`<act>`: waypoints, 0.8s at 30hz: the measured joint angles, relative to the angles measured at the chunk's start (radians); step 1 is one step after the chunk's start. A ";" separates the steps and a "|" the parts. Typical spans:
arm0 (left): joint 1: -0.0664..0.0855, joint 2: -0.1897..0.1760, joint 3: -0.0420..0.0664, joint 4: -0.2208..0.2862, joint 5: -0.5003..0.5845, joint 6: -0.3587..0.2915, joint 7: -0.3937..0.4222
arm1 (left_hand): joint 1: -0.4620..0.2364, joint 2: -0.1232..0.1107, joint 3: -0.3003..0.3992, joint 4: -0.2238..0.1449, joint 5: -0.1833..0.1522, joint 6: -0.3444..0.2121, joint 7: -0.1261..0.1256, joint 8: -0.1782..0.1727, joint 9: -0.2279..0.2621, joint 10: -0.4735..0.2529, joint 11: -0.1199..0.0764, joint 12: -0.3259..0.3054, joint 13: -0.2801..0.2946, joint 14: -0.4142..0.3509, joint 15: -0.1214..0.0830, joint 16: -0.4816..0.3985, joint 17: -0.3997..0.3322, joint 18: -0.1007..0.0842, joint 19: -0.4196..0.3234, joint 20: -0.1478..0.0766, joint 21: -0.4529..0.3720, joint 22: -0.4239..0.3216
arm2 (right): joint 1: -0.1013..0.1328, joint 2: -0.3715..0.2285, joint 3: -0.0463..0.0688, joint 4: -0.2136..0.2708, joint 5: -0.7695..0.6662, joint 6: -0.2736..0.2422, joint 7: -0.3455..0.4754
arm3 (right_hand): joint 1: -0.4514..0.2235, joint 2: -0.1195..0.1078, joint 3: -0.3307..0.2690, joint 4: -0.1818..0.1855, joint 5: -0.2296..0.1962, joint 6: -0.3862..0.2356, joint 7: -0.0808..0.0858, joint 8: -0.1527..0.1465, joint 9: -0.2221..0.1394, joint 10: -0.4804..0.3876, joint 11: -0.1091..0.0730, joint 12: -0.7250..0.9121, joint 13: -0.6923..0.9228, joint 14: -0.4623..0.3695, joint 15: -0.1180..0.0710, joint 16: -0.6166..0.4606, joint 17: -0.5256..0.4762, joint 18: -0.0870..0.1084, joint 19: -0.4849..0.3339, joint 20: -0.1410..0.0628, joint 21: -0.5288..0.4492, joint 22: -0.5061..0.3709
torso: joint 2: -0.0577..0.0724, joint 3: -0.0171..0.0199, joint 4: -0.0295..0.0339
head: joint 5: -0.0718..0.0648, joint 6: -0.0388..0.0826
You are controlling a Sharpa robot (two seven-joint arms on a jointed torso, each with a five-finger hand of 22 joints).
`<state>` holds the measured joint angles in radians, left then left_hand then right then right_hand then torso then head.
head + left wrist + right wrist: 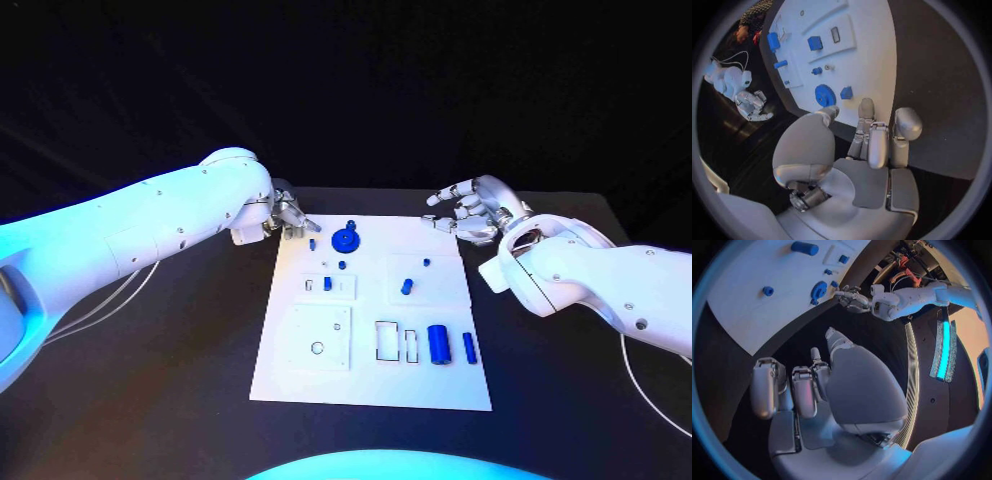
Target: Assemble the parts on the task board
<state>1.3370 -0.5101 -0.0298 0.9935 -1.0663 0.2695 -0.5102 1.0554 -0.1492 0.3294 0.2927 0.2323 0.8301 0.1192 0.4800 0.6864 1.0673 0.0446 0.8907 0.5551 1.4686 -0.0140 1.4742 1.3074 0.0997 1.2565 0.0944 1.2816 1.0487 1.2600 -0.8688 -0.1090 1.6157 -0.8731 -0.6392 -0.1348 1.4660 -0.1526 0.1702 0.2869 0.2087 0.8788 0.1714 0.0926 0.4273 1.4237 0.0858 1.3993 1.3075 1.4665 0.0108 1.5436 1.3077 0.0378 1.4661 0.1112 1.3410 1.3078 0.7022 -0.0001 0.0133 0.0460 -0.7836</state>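
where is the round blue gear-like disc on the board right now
In the head view the round blue gear-like disc sits at the far edge of the white task board, nearer the left hand, with a small blue peg just beyond it.

Task board (372, 330): smooth matt white plastic. Parts (346, 240): glossy blue plastic. Tabletop (173, 350): matt black. Left hand (861, 150): satin silver metal look.

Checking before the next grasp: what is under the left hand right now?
The left hand hovers over the board far left corner. A small blue part and blue disc lie just beyond its fingertips. Directly beneath the palm is hidden.
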 measured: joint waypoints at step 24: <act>-0.001 0.001 -0.002 0.008 0.044 0.037 0.003 | 0.054 0.021 -0.005 0.000 0.000 0.039 -0.014 0.004 -0.010 0.021 -0.014 0.008 -0.006 -0.003 -0.011 0.013 0.000 0.000 0.018 -0.011 0.015 0.026 | -0.001 0.004 0.000 -0.004 -0.003 0.001 0.000 | 0.000 0.000 0.000 0.000 0.000 0.000 0.000 0.000 0.000 0.000 0.000 0.000 0.000 0.000 0.000 0.000 0.000 0.000 0.000 0.000 0.000 0.000 | 0.000 0.0021 -0.0001 | 0.000 -0.001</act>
<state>1.3364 -0.5094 -0.0317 1.0013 -1.0221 0.3068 -0.5072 1.1090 -0.1279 0.3241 0.2925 0.2325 0.8690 0.1052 0.4836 0.6761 1.0888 0.0304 0.8984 0.5495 1.4652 -0.0252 1.4869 1.3074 0.0997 1.2741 0.0839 1.2963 1.0744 1.2589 -0.8644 -0.1090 1.6121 -0.8762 -0.6378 -0.1351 1.4660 -0.1526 0.1702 0.2869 0.2087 0.8788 0.1715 0.0926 0.4273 1.4237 0.0859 1.3993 1.3074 1.4665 0.0108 1.5436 1.3075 0.0378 1.4661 0.1112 1.3410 1.3075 0.7023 0.0020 0.0132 0.0464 -0.7850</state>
